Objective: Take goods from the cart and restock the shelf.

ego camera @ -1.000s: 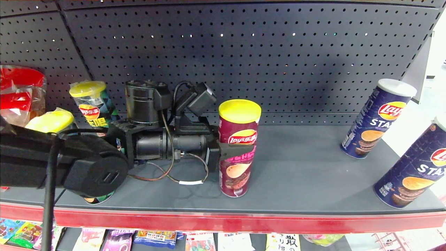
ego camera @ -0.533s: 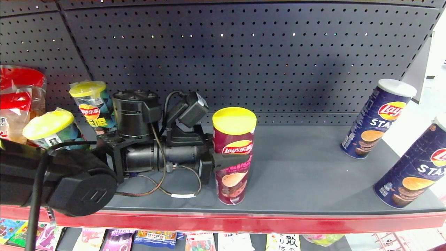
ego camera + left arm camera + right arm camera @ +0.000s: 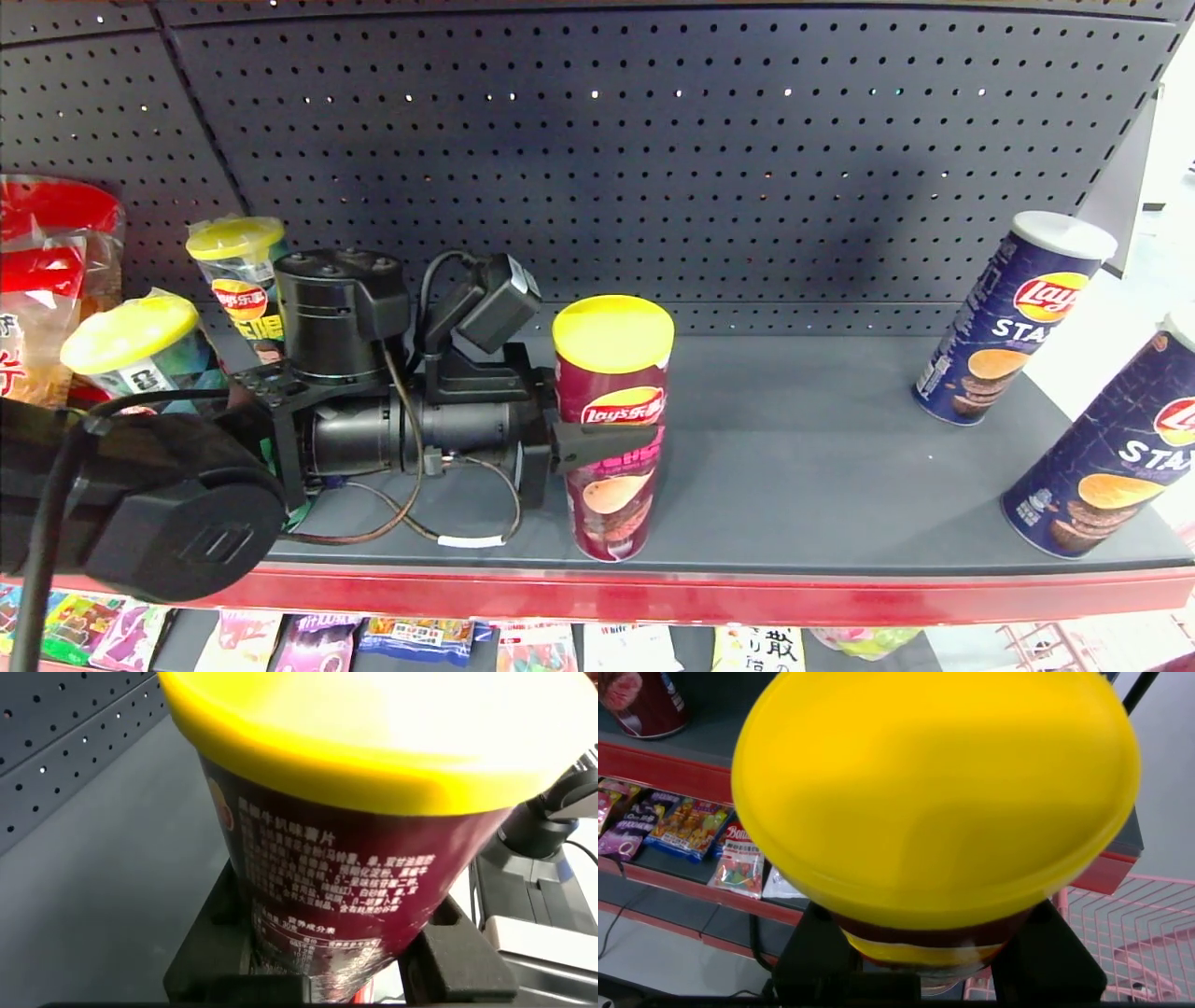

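A maroon chip can (image 3: 611,373) with a yellow lid stands upright near the front edge of the grey shelf (image 3: 794,467). My left gripper (image 3: 616,439) is shut on its middle, reaching in from the left. In the left wrist view the can (image 3: 346,859) sits between the black fingers (image 3: 201,952). My right gripper (image 3: 924,971) is shut on another yellow-lidded can (image 3: 934,793), held out in front of the shelf. Whether the maroon can touches the shelf I cannot tell.
Two blue chip cans (image 3: 1013,317) (image 3: 1111,448) stand at the shelf's right end. Two teal yellow-lidded cans (image 3: 247,271) (image 3: 131,350) and a red bag (image 3: 47,243) crowd the left. A pink cart (image 3: 1148,943) lies below the right gripper. Snack packs fill the lower shelf.
My left arm has drawn the maroon can leftward and toward the shelf's red front edge. The blue cans have stayed put.
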`<state>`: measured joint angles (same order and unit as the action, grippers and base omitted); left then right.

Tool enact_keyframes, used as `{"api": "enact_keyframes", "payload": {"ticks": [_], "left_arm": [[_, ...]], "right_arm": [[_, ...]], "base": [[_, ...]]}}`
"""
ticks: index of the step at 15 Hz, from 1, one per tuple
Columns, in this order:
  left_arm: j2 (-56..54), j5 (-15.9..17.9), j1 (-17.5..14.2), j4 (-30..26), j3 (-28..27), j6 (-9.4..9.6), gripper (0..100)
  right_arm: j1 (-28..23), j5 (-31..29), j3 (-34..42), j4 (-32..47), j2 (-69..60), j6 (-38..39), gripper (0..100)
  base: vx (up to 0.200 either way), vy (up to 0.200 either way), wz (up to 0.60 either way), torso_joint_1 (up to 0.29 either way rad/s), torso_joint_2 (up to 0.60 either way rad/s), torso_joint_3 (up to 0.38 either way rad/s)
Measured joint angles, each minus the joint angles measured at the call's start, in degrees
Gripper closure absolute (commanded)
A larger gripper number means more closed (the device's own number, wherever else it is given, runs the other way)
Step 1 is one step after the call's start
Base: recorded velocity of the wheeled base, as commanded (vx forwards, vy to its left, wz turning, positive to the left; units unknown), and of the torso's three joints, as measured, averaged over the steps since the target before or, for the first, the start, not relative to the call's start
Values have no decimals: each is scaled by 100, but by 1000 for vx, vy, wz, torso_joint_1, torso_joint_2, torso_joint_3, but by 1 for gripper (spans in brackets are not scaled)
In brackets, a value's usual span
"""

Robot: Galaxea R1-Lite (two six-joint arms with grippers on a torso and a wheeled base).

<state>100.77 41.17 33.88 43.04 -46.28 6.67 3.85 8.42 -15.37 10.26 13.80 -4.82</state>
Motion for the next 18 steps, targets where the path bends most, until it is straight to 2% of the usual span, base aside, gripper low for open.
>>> {"api": "enact_keyframes", "payload": {"ticks": [8,13,14,18], "left_arm": [[-102,33,-50,11,151,28,100],[-105,139,-50,0,160,118,100],[-102,144,-50,0,162,118,0],[-96,155,-48,-10,166,148,0]], "right_arm": [[0,0,-9,0,0,0,100],[0,5,-9,2,0,0,100],[0,2,-9,2,0,0,100],[0,0,-9,2,0,0,100]], "base": [[0,0,0,0,0,0],[0,0,0,0,0,0],[0,0,0,0,0,0],[0,0,0,0,0,0]]}}
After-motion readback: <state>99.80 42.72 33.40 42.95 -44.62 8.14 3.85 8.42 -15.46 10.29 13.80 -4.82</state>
